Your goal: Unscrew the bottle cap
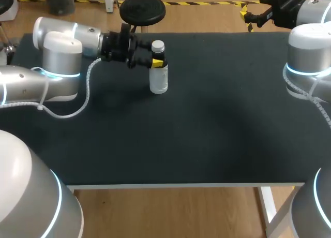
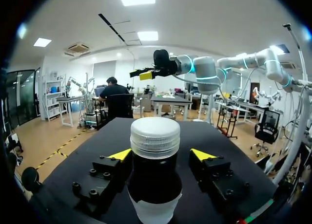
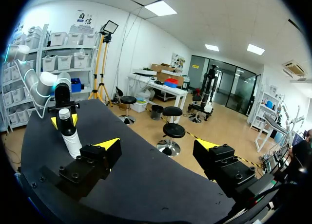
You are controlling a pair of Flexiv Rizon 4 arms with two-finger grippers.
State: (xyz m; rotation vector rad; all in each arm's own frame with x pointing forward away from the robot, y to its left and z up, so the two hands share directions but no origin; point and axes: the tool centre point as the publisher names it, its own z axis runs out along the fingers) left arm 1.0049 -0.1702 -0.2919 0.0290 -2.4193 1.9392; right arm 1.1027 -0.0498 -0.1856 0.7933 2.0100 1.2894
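Two steps are looking outstanding: the clamp and the twist. Nearest the robot, the table (image 1: 207, 134) is lying as a dark cloth surface with nothing of the task on it. Further out, toward my left side, the bottle (image 1: 159, 78) is standing upright on the cloth, and its white cap (image 2: 155, 135) is sitting fully down on the neck with no visible lift, so I am judging that unscrewing has not begun.

The left gripper (image 2: 162, 155) is coming in sideways and straddling the dark neck just under the cap, one yellow tip on each side. A clear gap is showing on each side in the left wrist view, so I am reading the fingers as wide apart and not yet clamping.

Farthest away, over the back right edge of the table, the right gripper (image 3: 158, 145) is hanging well apart from the bottle, its fingers spread wide and holding nothing.

Progress is standing at approach done. Nothing is turning the cap yet.
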